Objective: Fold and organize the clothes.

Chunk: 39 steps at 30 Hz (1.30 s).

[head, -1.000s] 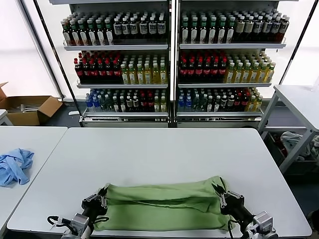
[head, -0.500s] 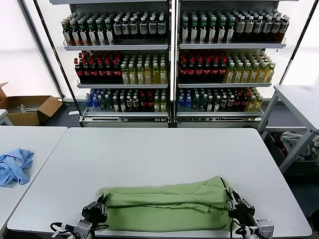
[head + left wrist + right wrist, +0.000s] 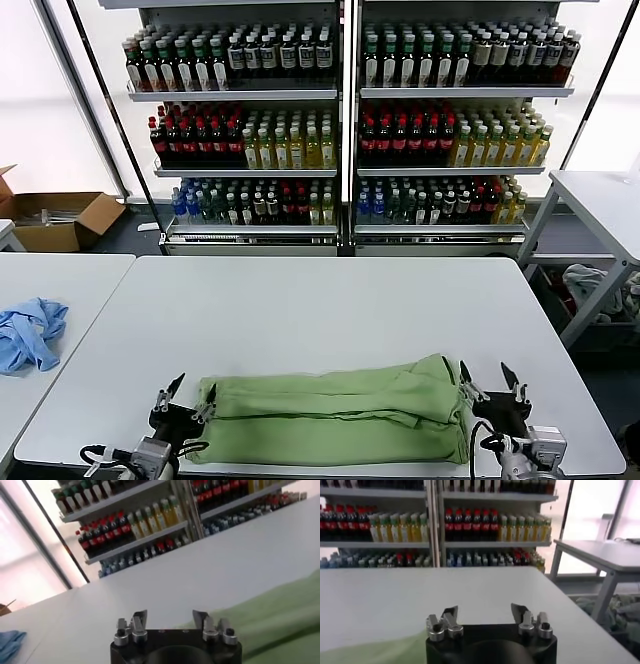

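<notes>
Along the near edge of the white table (image 3: 330, 300): green polo shirt (image 3: 335, 420), folded into a long band running left to right, creased and lying flat. At its left end, left gripper (image 3: 186, 397), fingers spread apart, gripping nothing, inner finger just beside the cloth's edge, outer finger over bare tabletop. At its right end, right gripper (image 3: 493, 385), fingers likewise wide apart and empty, inner finger at the shirt's raised corner, outer finger beyond it. In the left wrist view, open fingers (image 3: 137, 622) above the table with green fabric off to one side. On the neighbouring table to the left, well apart, a crumpled light blue garment (image 3: 30, 332). Behind, drink shelves (image 3: 345, 120).
</notes>
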Each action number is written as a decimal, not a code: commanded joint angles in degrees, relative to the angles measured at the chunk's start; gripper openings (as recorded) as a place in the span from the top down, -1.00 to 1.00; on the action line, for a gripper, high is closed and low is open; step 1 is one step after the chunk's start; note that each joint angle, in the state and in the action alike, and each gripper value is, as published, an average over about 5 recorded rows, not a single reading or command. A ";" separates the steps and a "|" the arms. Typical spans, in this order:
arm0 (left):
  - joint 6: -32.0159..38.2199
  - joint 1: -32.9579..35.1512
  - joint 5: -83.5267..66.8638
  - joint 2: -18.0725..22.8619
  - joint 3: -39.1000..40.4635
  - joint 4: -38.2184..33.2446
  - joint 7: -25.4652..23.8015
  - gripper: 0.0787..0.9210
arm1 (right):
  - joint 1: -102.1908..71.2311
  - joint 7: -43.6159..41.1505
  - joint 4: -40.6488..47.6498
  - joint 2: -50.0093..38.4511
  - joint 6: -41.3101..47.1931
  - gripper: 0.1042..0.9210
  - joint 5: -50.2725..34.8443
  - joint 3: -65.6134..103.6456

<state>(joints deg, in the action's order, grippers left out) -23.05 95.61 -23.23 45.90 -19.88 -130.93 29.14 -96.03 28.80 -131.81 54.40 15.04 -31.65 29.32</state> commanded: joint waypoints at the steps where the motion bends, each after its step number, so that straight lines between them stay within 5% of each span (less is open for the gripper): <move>1: 1.42 6.55 -4.77 3.84 -4.89 -10.02 0.62 -0.43 | -2.62 -10.66 -2.31 -1.06 -7.73 -0.72 3.63 3.29; 9: 9.33 10.76 -5.47 9.86 -1.39 -2.85 -0.29 -0.76 | -9.22 -17.05 3.16 -1.15 -21.00 -0.76 7.20 4.28; 22: 9.84 -0.83 -16.08 14.66 -2.57 6.85 -3.60 -0.77 | -11.08 -17.09 5.38 0.17 -24.07 -0.76 8.29 5.83; 39: 11.53 -0.20 -15.45 16.90 -2.80 11.12 -3.64 -0.77 | -10.17 -17.27 5.66 0.17 -24.06 -0.76 8.19 5.51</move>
<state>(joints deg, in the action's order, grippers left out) -12.29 96.17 -37.53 61.70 -22.58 -121.82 25.81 -105.69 12.11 -126.52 54.53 -7.97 -23.79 34.52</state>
